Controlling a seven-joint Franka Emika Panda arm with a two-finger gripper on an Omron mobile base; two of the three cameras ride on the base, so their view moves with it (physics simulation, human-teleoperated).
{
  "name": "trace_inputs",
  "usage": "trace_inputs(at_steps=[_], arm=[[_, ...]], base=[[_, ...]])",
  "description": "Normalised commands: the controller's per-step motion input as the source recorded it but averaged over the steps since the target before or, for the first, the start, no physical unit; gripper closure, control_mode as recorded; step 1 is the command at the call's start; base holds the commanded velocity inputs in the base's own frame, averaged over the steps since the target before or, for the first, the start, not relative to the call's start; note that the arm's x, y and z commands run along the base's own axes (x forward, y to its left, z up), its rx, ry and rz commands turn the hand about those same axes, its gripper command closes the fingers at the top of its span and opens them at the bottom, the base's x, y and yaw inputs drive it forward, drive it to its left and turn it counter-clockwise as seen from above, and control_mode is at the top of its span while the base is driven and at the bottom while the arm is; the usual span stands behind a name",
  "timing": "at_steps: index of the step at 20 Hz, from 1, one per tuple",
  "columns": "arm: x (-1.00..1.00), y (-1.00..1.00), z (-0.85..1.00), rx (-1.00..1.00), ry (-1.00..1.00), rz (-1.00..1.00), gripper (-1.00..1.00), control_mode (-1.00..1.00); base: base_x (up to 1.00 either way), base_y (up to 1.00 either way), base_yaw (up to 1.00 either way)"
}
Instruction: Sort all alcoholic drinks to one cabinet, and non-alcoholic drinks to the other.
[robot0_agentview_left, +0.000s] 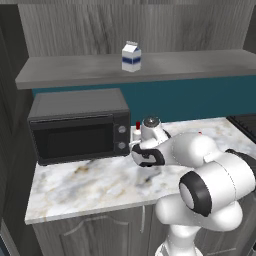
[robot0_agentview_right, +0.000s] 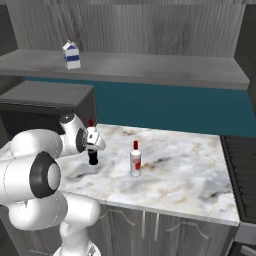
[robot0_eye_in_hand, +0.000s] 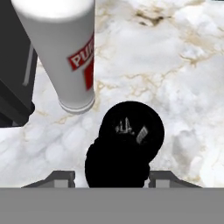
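My gripper (robot0_eye_in_hand: 113, 178) hangs over the black cola bottle (robot0_eye_in_hand: 124, 148), which stands on the marble counter (robot0_agentview_right: 180, 170); the fingers (robot0_eye_in_hand: 61, 178) stand apart on either side of its top, so it is open. In the right base view the gripper (robot0_agentview_right: 93, 148) sits just above the cola bottle (robot0_agentview_right: 93, 159). One red-capped white bottle (robot0_eye_in_hand: 65, 52) stands close behind it, next to the microwave, its cap (robot0_agentview_right: 90, 122) peeking over the hand. The second red-capped bottle (robot0_agentview_right: 135, 160) stands alone mid-counter. The milk carton (robot0_agentview_left: 131, 56) rests on the open shelf above.
A black microwave (robot0_agentview_left: 75, 132) fills the counter's left end, right beside the working spot. The grey shelf (robot0_agentview_left: 75, 70) runs along the wall over a teal backsplash. A dark stove top (robot0_agentview_right: 245, 170) borders the counter on the right.
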Motion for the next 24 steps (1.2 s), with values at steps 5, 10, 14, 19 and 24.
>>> trace_inputs(at_steps=[5,10,14,19,24], arm=[[0.00,-0.03,0.00,0.00,-0.02,0.00,1.00,-1.00],[-0.20,-0.13,0.14,0.00,-0.08,0.00,1.00,-1.00],[-0.60,-0.13,0.61,0.01,-0.06,0.00,1.00,-1.00],[-0.58,-0.15,0.98,0.07,0.01,0.00,1.00,-1.00],[-0.51,-0.21,1.00,0.09,0.09,0.00,1.00,-1.00]], base=[[0.00,0.00,0.00],[0.00,0.00,0.00],[0.00,0.00,0.00],[0.00,0.00,0.00],[0.00,0.00,0.00]])
